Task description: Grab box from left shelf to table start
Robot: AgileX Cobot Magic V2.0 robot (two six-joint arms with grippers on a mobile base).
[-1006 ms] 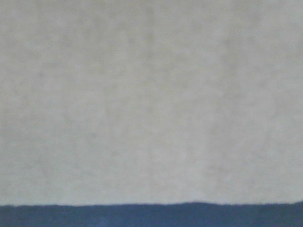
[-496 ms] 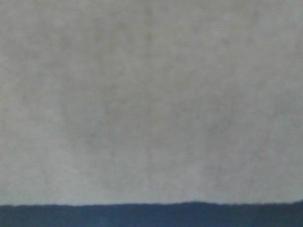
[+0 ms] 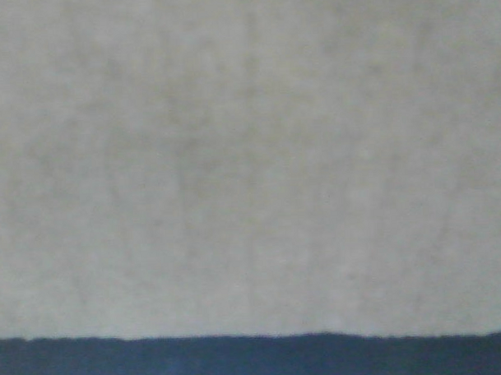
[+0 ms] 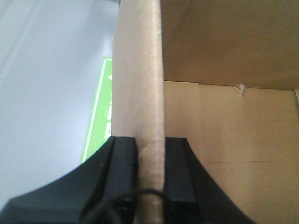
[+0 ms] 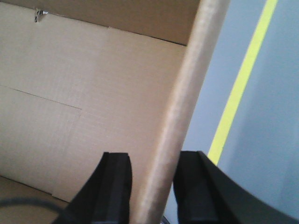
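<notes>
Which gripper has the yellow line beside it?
The right gripper, clamped on the box, has the yellow line; the left gripper has a green marking instead.

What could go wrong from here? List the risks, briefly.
1. The left gripper and right gripper each pinch only a thin cardboard wall of the box. That wall could bend or slide out of the grip under the load.
2. The front view is filled by a blurred pale surface, so the set-down spot cannot be checked and the box might land off target.
</notes>
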